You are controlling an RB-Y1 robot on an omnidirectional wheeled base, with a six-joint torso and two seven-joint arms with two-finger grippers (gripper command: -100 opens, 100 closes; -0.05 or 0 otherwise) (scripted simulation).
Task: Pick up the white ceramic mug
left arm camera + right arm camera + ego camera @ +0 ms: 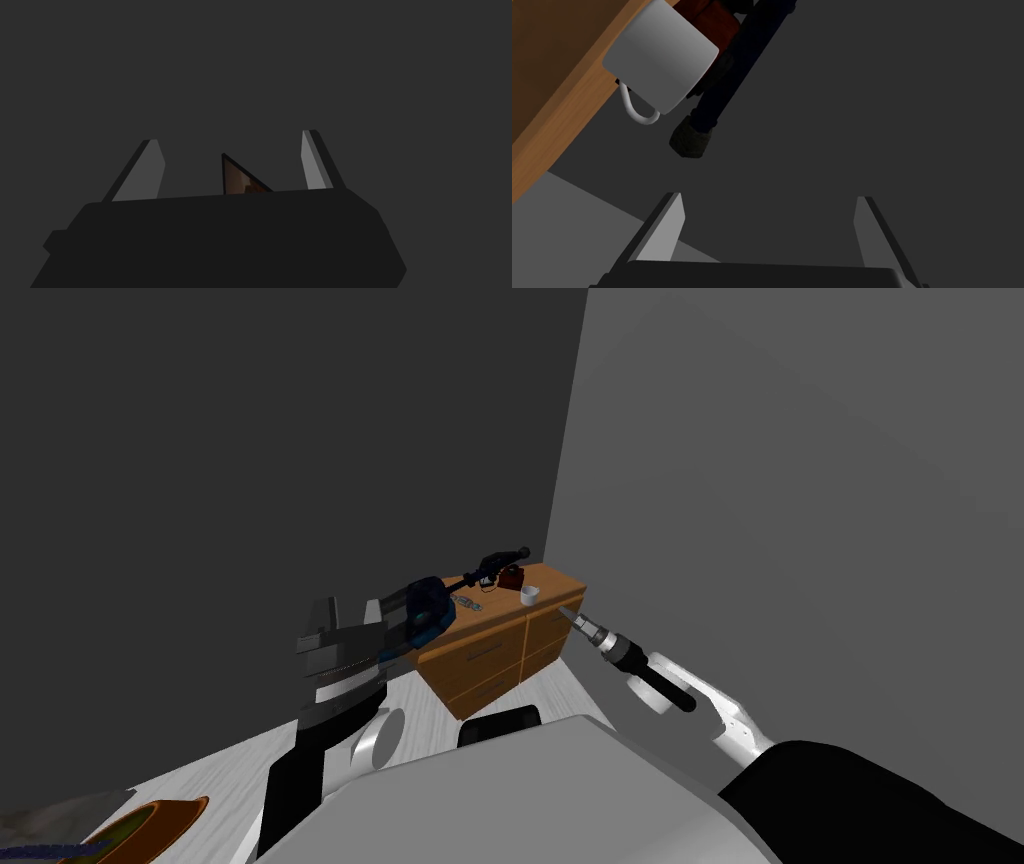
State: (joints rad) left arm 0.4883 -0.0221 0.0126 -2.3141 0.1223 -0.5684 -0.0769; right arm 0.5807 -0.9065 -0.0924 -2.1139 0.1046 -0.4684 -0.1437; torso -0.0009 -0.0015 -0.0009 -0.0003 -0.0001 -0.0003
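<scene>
The white mug (529, 595) stands near the right end of a wooden dresser's top (560, 580), in the room's corner. In the right wrist view the mug (662, 60) has a thin loop handle that reaches past the dresser's edge (557, 115). My right gripper (769, 197) is open and empty, a short way off the mug and not touching it. In the head view that gripper (568, 614) hovers just off the dresser's right end, slightly lower than the mug. My left gripper (231, 137) is open and empty, raised at the left (347, 613).
Behind the mug lie a dark red object (511, 578) and a long black tool (490, 563). A blue and black item (425, 603) sits further left on the dresser, which has drawers (490, 653). Grey walls meet behind it. An orange bowl (150, 823) shows at the lower left.
</scene>
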